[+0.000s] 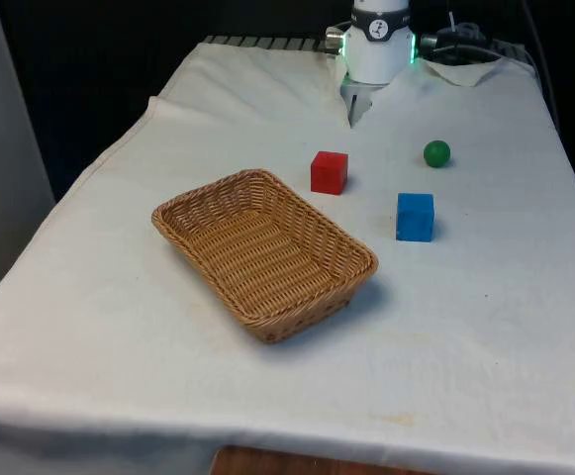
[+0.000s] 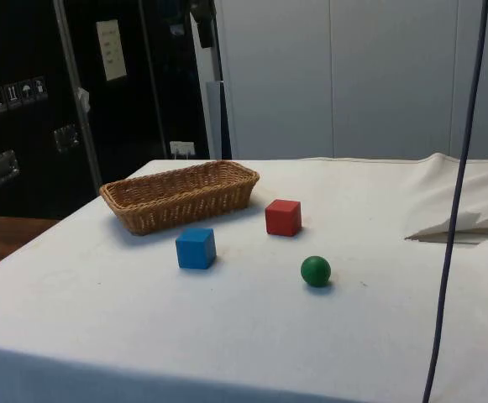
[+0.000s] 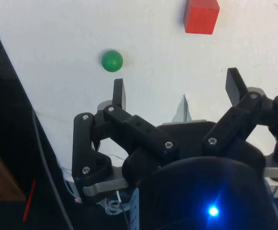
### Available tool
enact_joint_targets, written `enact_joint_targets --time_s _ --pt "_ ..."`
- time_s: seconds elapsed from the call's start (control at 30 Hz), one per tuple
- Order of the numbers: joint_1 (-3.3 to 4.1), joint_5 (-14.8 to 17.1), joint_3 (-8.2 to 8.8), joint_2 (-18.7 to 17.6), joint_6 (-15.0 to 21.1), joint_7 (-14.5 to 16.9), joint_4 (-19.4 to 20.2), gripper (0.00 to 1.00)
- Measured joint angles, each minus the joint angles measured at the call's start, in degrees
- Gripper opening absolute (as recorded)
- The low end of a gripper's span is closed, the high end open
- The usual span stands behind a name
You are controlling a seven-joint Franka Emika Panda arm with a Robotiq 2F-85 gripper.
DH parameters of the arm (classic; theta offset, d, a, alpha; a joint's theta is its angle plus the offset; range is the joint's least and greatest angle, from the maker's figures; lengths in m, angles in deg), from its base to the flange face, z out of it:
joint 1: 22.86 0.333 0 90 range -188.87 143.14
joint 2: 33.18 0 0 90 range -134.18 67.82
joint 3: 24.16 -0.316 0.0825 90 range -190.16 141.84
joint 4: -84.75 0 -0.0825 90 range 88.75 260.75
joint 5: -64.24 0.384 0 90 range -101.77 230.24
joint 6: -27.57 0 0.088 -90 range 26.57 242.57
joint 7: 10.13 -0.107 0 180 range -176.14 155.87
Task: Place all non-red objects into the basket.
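A woven basket lies empty towards the front view's left, and the side view shows its wall. A blue cube rests on the cloth on the front view's right of the basket. Behind it a green ball sits alone. The red cube stands just beyond the basket's far corner. My gripper hangs high above the cloth at the robot's end, open and holding nothing. Below it are the green ball and the red cube.
The white cloth bunches into folds at the robot's end of the table. A dark cable hangs down through the side view. The table's edge drops off close behind the basket on the front view's left.
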Motion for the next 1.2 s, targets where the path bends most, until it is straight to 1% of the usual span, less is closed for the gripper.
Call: enact_joint_targets --time_s 0.1,0.2,0.23,0.3,0.33,0.5,0.6,0.7,1.0,1.2 --pt "0.06 -0.11 0.00 0.40 0.00 -0.06 0.46 1.00" --pt "0.06 -0.40 -0.06 1.95 0.40 -0.11 2.12 1.00" --pt "0.06 -0.40 -0.06 1.95 0.40 -0.11 2.12 1.00" --pt "0.06 -0.69 -0.17 2.92 1.15 -0.17 3.38 1.00" --pt "0.06 -1.15 -0.23 3.95 1.95 -0.29 4.70 1.00" --pt "0.11 -2.23 -0.40 6.53 3.95 -0.69 7.85 1.00" --pt "0.11 -2.46 -0.46 6.93 4.24 -0.74 8.31 1.00" --pt "0.17 -3.32 -0.86 8.25 5.27 -1.38 9.91 1.00" --pt "0.29 -4.76 -2.06 9.11 5.79 -3.32 10.94 1.00" --pt "0.29 -5.56 -2.46 10.20 5.67 -4.53 12.15 1.00"
